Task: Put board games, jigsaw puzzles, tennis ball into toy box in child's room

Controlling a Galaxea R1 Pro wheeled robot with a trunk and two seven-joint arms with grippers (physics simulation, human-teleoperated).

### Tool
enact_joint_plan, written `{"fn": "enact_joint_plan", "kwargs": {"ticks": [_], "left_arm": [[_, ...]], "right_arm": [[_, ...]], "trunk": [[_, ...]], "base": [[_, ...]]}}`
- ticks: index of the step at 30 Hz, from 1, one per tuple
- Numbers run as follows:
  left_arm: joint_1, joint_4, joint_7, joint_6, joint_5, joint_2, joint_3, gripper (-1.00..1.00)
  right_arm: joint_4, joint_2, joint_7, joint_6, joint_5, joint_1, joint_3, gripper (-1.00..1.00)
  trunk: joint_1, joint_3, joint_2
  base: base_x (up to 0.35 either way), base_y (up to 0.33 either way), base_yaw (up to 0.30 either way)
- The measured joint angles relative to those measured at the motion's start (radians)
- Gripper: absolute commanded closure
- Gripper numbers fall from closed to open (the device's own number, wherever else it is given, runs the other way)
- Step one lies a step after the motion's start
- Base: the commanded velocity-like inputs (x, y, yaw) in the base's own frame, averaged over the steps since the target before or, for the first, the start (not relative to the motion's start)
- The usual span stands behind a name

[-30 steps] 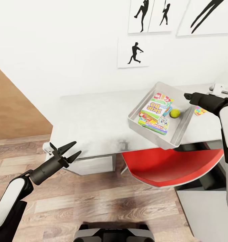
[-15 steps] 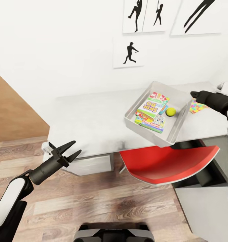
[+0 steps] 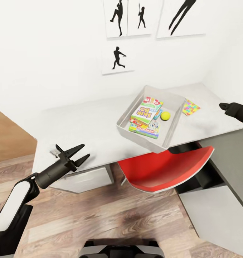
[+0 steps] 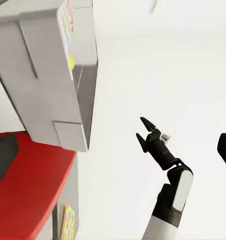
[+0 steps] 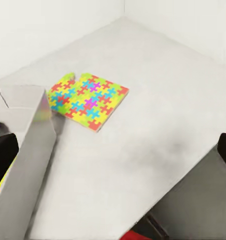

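Head view: the toy box (image 3: 171, 104) sits on the pale bench (image 3: 89, 125), holding stacked board games (image 3: 145, 118) and the tennis ball (image 3: 165, 115). A jigsaw puzzle (image 3: 190, 107) lies just right of the box. The left gripper (image 3: 77, 154) hovers at the bench's near left edge, jaws apart. The right gripper (image 3: 225, 106) reaches in from the right; I cannot tell its jaw state.

Left wrist view: the box's grey wall (image 4: 48, 75) overhangs the red chair (image 4: 33, 185).

Right wrist view: the puzzle (image 5: 89, 99) lies flat beside the box wall (image 5: 28, 165).
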Motion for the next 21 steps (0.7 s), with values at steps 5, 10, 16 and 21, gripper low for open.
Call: {"fn": "enact_joint_plan", "kwargs": {"ticks": [5,10,16,21], "left_arm": [[-0.075,0.0,0.066,0.007,0.003,0.002,-0.012,-1.0],[-0.164,0.0,0.187,0.014,0.011,-0.002,-0.043,-1.0],[-0.285,0.001,0.343,0.016,0.014,-0.008,-0.083,-1.0],[-0.44,0.008,0.573,0.017,0.048,-0.035,-0.11,-1.0]], "right_arm": [[0.0,-0.01,0.02,0.0,0.0,0.023,-0.042,-1.0],[0.002,-0.014,0.05,-0.001,-0.001,0.052,-0.06,-1.0],[0.027,-0.013,0.065,-0.001,-0.003,0.065,-0.06,-1.0],[0.124,-0.007,0.072,-0.001,-0.003,0.055,-0.052,-1.0]], "trunk": [[0.0,0.003,0.0],[0.0,0.006,0.0],[0.0,0.009,0.0],[0.0,0.012,0.0]], "base": [[0.0,0.0,-0.265],[0.0,0.0,-0.269],[0.0,0.0,-0.271],[0.0,0.0,-0.273]]}}
